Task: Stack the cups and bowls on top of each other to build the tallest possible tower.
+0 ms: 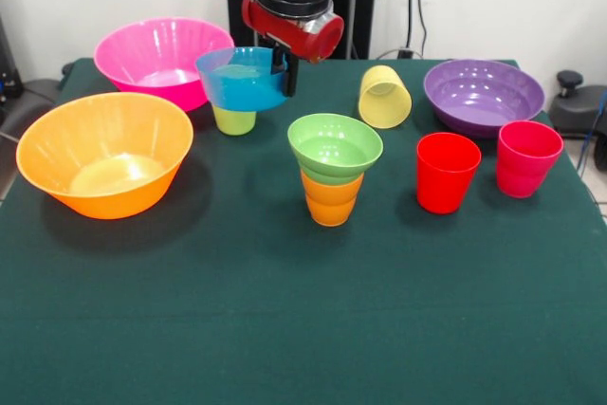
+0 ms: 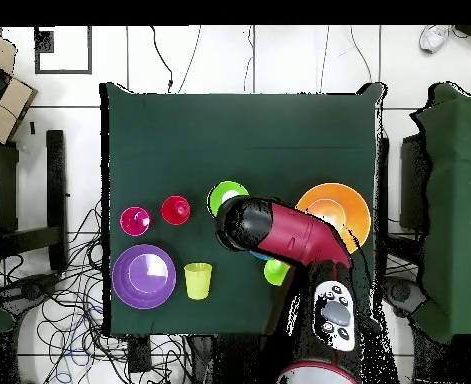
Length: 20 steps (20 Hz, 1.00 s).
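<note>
My gripper is shut on the right rim of the small blue bowl and holds it just over the lime green cup, at the back left of centre. Whether the bowl touches that cup is unclear. The small light green bowl sits on the orange ribbed cup at the middle of the table; it also shows in the overhead view. The pale yellow cup lies on its side. The red cup and the pink-red cup stand upright at the right.
The large orange bowl is at the left, with the large pink bowl behind it. The purple bowl is at the back right. In the overhead view the arm covers the blue and pink bowls.
</note>
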Each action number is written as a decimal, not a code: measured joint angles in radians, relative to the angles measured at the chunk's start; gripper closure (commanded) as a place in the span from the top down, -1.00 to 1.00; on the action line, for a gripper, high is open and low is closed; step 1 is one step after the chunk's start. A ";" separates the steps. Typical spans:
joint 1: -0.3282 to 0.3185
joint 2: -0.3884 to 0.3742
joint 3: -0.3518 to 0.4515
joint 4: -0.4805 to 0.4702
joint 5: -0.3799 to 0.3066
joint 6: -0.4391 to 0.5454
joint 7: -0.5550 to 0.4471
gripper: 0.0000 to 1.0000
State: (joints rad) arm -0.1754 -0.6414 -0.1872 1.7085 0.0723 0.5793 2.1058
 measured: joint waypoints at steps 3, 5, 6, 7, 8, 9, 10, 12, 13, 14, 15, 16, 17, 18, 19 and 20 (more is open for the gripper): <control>0.010 0.005 -0.006 -0.010 0.005 0.001 0.000 -1.00; 0.015 0.009 -0.009 -0.015 0.009 0.001 0.000 -1.00; 0.018 0.011 -0.011 -0.018 0.012 0.001 0.000 -1.00; 0.023 0.014 -0.015 -0.022 0.019 0.001 0.000 -1.00; 0.024 0.016 -0.016 -0.023 0.021 0.001 0.000 -1.00; 0.027 0.018 -0.018 -0.025 0.024 0.001 0.000 -1.00; 0.031 0.021 -0.021 -0.028 0.028 0.001 0.000 -1.00; 0.036 0.026 -0.025 -0.033 0.033 0.001 0.000 -1.00; 0.039 0.027 -0.027 -0.036 0.035 0.002 0.000 -1.00; 0.046 0.032 -0.033 -0.041 0.040 0.005 0.000 -1.00; 0.050 0.034 -0.036 -0.044 0.043 0.007 0.000 -1.00; 0.051 0.035 -0.037 -0.045 0.044 0.008 0.000 -1.00; 0.055 0.037 -0.040 -0.049 0.048 0.011 0.000 -1.00; 0.057 0.038 -0.042 -0.050 0.050 0.012 0.000 -1.00; 0.059 0.040 -0.044 -0.052 0.054 0.015 0.000 -1.00; 0.062 0.042 -0.046 -0.055 0.059 0.019 0.000 -1.00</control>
State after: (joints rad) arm -0.1138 -0.5995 -0.2334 1.6533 0.1308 0.5980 2.1058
